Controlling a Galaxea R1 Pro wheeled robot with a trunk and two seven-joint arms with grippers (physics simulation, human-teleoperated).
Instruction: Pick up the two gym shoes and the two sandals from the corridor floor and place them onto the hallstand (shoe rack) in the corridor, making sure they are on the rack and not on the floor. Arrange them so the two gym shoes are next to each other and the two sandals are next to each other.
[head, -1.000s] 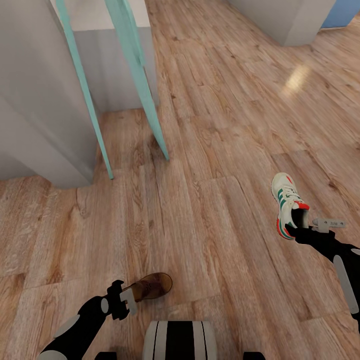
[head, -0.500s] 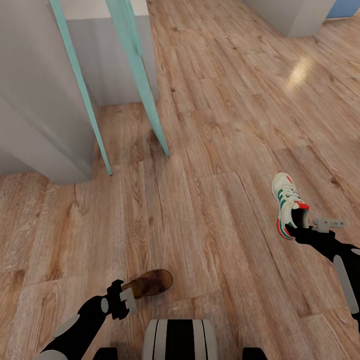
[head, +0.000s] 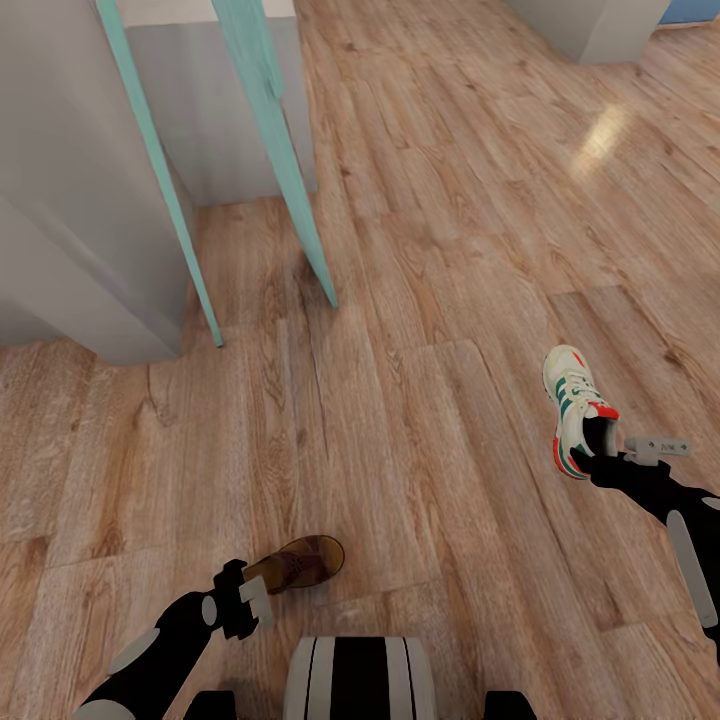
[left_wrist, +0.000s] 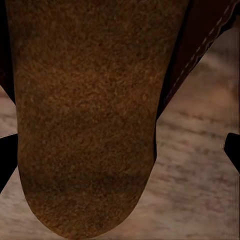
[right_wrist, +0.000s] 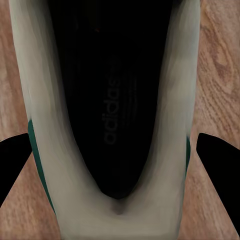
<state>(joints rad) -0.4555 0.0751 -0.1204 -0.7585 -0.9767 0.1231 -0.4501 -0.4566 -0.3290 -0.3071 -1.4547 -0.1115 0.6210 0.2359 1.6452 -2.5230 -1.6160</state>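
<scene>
Brown sandal (head: 298, 564) hangs from my left gripper (head: 243, 598), clamped at the heel, toe pointing away and rightward over the floor (head: 420, 260). On the right, the gym shoe (head: 577, 408) sits gripped at its heel in my right gripper (head: 592, 458), long axis running straight ahead. No rack in sight, so I judge driving comes first.
</scene>
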